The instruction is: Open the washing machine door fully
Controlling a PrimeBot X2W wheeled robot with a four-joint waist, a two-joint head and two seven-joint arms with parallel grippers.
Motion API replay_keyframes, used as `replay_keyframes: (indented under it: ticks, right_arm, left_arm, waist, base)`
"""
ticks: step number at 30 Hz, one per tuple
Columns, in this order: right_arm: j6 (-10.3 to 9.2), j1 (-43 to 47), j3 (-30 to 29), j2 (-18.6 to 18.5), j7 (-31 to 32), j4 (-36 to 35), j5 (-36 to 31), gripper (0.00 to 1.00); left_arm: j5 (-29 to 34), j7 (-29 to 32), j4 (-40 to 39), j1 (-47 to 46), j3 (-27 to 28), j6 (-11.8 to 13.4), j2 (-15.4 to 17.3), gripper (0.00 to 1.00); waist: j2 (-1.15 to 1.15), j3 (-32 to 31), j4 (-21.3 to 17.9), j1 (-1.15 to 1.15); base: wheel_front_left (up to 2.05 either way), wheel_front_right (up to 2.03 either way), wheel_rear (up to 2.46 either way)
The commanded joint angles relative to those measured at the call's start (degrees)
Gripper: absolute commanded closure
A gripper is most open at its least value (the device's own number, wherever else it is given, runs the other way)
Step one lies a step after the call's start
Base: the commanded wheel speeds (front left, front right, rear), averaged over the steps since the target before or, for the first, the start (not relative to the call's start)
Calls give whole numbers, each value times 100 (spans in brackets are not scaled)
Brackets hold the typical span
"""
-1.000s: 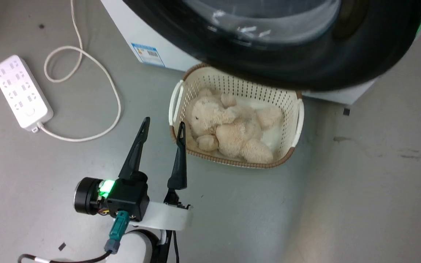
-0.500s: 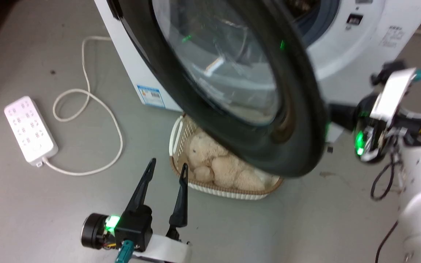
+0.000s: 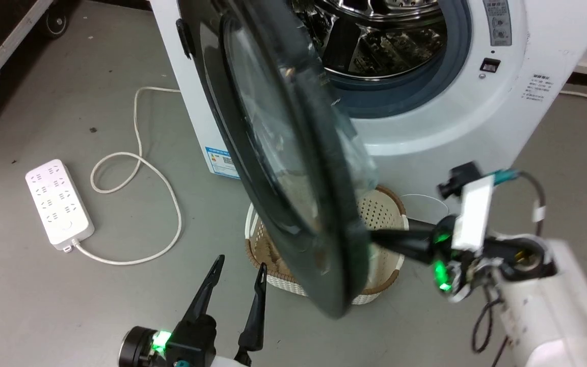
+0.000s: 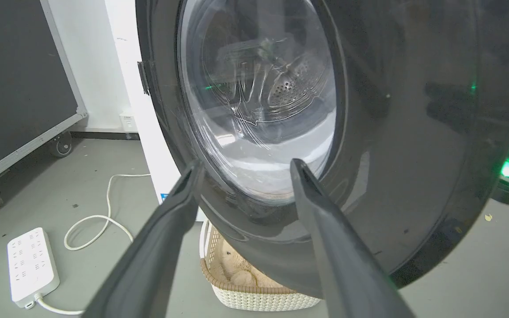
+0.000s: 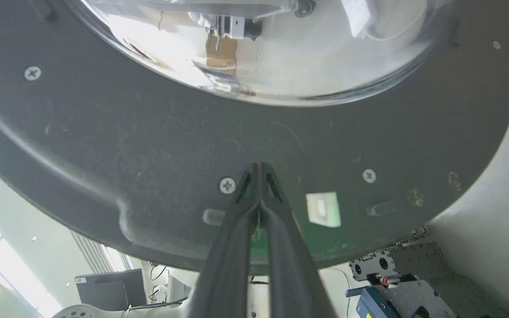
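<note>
Pressing pinched-together, empty fingers (image 5: pixel 232 247) against the washing machine door (image 3: pixel 273 153), the right gripper (image 5: pixel 259 168) could skid off its inner face, stalling the swing.

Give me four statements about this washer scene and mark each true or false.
1. The door is shut against the machine. False: it stands partly open, the drum exposed.
2. The right gripper is shut, tips against the door's inner face. True.
3. The left gripper clamps the door's rim. False: it is open and holds nothing.
4. A basket sits on the floor under the door. True.
</note>
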Motion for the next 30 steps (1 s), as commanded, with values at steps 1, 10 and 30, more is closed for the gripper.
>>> replay_keyframes:
  ticks: [1, 10, 30]
  right_arm:
    - [6, 137, 116, 31, -66, -50, 91, 100]
    - [6, 595, 427, -91, -1489, -681, 146, 0]
    - [6, 3067, 468, -1832, -7678, -3373, -5910, 0]
  left_arm:
    - [-1, -32, 10, 74, -1, -29, 17, 0]
    - [-128, -32, -4, 116, 176, 28, 9, 0]
    - [-601, -32, 58, 198, 784, -295, 6, 0]
  waist:
    - [0, -8, 4, 1]
    - [0, -217, -121, 1]
    - [0, -638, -794, 1]
  base:
    - [0, 0, 0]
    - [0, 0, 0]
    - [0, 0, 0]
